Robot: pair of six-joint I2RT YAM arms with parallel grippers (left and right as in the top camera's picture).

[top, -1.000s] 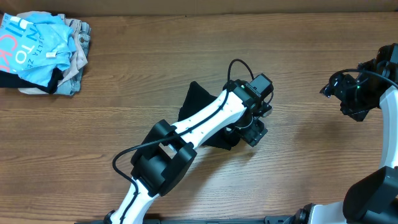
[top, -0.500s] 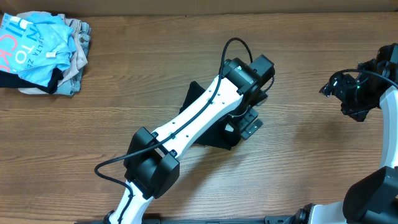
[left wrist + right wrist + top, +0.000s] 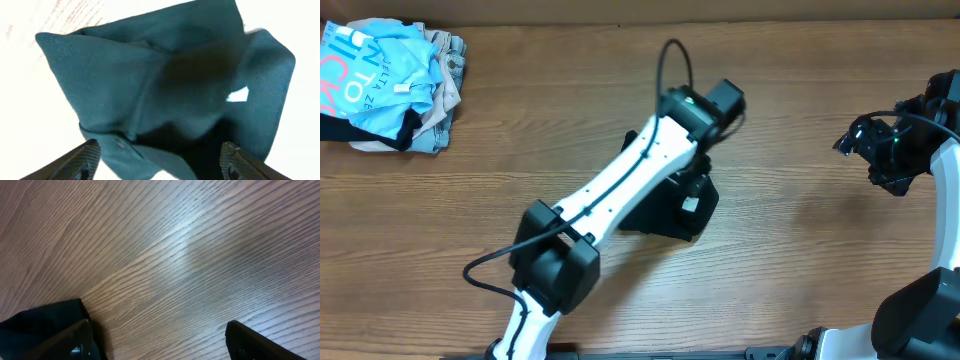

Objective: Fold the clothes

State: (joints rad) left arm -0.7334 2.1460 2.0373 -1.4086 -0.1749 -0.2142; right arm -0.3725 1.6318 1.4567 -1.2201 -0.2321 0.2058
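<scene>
The black T-shirt [image 3: 665, 210] lies folded into a small bundle at the middle of the table, with a small white tag [image 3: 688, 204] on top. In the left wrist view the shirt [image 3: 165, 80] fills the frame and looks teal, with the tag [image 3: 238, 95] at the right. My left gripper [image 3: 696, 172] [image 3: 157, 152] hovers above the shirt, open and empty. My right gripper [image 3: 865, 145] [image 3: 157, 330] is open and empty over bare wood at the right, apart from the shirt. A black corner of the shirt [image 3: 35, 322] shows at the lower left of the right wrist view.
A pile of other clothes sits at the far left corner: a light blue printed shirt [image 3: 375, 65] on beige garments [image 3: 447, 70]. The wooden table [image 3: 800, 70] ends at its far edge along the top of the overhead view.
My left gripper has lifted off the shirt's right edge and drawn back toward the far side. The white tag now shows. The right arm has not moved.
</scene>
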